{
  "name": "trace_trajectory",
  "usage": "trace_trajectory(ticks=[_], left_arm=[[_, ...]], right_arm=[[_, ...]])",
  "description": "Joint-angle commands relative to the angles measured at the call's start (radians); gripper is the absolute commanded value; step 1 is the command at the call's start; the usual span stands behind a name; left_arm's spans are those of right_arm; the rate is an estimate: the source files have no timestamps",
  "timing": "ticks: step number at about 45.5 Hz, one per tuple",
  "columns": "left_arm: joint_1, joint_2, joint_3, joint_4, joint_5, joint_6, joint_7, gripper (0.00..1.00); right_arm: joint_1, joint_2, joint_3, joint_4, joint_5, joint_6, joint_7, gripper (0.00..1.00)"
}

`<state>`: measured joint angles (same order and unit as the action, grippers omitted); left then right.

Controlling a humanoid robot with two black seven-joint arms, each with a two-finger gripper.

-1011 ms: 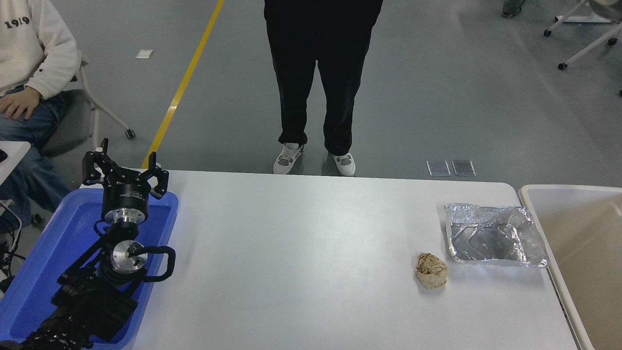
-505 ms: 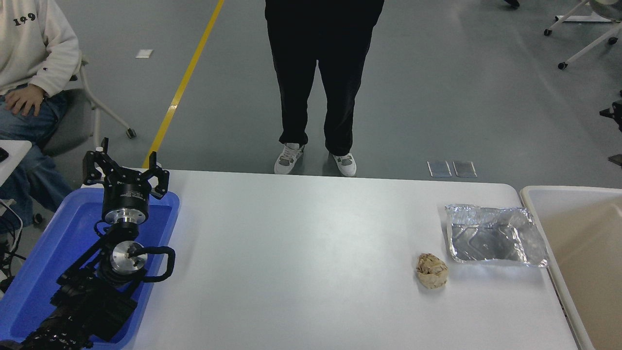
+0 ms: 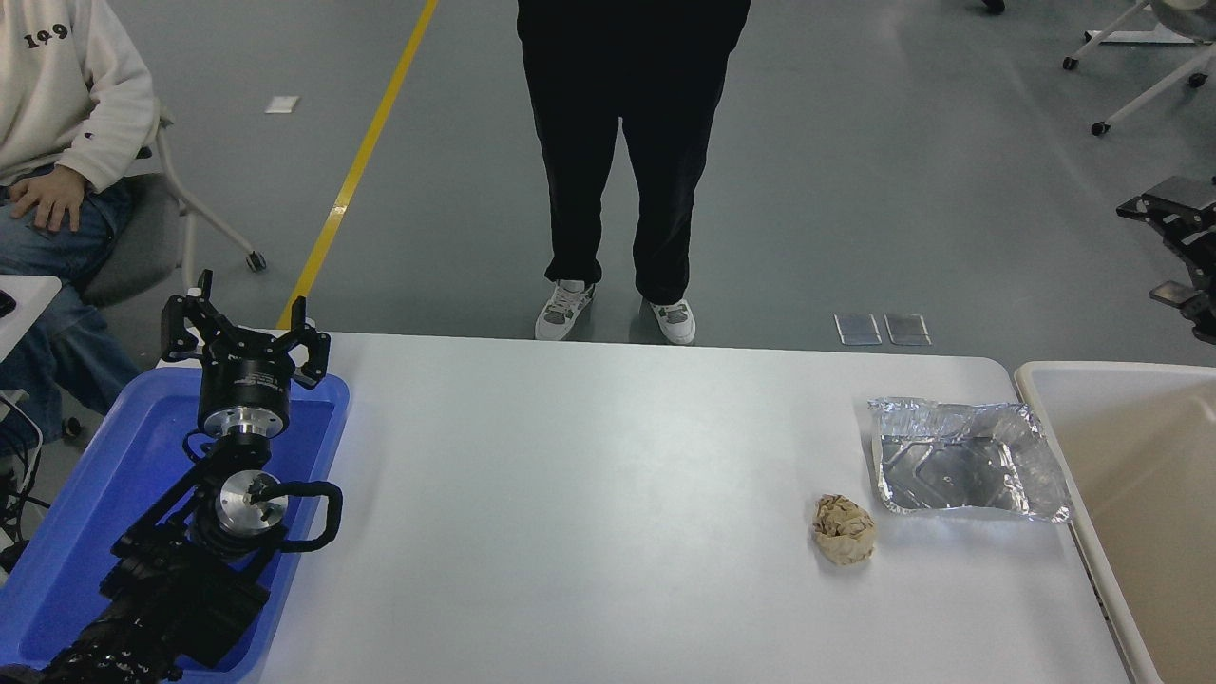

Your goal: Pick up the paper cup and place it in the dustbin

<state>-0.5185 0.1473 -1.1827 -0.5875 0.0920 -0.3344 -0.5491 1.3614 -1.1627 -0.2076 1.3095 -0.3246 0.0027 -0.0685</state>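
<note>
The broad white rectangular table (image 3: 608,494) fills the lower half of the head view, its far edge running in front of a grey floor. At the right edge sits the large beige plastic dustbin (image 3: 1045,380), a rectangular tub with a rounded pale rim, cut off by the picture's border; what can be seen of its inside shows only bare beige wall. At the left end of the table lies a blue plastic tray (image 3: 85,494), partly hidden by the parked left arm. The left gripper (image 3: 245,334) hangs over the tray's far end, its black fingers (image 3: 179,321) spread wide with nothing between them. A person in black trousers and white shoes (image 3: 622,142) stands at the table's far side, and another person in a cream sweatshirt (image 3: 66,85) sits at the upper left, one hand on a knee. A crinkled silver foil tray (image 3: 964,461) lies near the dustbin, just apart from its rim. The right gripper (image 3: 1183,256) reaches in at the right edge above the dustbin's far corner; its fingers are too cut off to tell their spread. A crumpled brown paper ball (image 3: 844,529) rests just beside the foil tray's near left corner. The paper cup is nowhere to be seen in this view.
</note>
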Motion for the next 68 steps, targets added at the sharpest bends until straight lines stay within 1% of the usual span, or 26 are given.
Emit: trace_trajectory(ticks=[1,9,16,21,25,32,42,53,61,68], left_arm=[[0.000,0.000,0.000,0.000,-0.001,0.000,0.000,0.99],[0.000,0.000,0.000,0.000,0.000,0.000,0.000,0.99],[0.000,0.000,0.000,0.000,0.000,0.000,0.000,0.99],[0.000,0.000,0.000,0.000,-0.001,0.000,0.000,0.99],[0.000,0.000,0.000,0.000,0.000,0.000,0.001,0.99],[0.000,0.000,0.000,0.000,0.000,0.000,0.000,0.99],[0.000,0.000,0.000,0.000,-0.001,0.000,0.000,0.99],[0.000,0.000,0.000,0.000,-0.001,0.000,0.000,0.99],[0.000,0.000,0.000,0.000,-0.001,0.000,0.000,0.99],[0.000,0.000,0.000,0.000,-0.001,0.000,0.000,0.99]], right_arm=[[0.237,-0.028,-0.242,0.126,-0.024,0.005,-0.001,1.00],[0.452,-0.011,-0.484,0.158,-0.024,0.028,0.001,1.00],[0.613,0.051,-0.668,0.172,-0.024,0.063,0.003,1.00],[0.740,0.138,-0.843,0.192,-0.021,0.085,0.015,1.00],[0.824,0.193,-0.932,0.214,-0.021,0.086,0.024,1.00],[0.907,0.274,-0.978,0.252,-0.019,0.105,0.026,1.00],[1.012,0.466,-1.047,0.301,-0.017,0.132,0.029,1.00],[1.064,0.629,-1.038,0.410,-0.005,0.163,0.029,1.00],[1.070,0.721,-1.036,0.436,-0.002,0.232,0.030,1.00],[1.075,0.765,-1.032,0.436,0.045,0.370,0.050,1.00]])
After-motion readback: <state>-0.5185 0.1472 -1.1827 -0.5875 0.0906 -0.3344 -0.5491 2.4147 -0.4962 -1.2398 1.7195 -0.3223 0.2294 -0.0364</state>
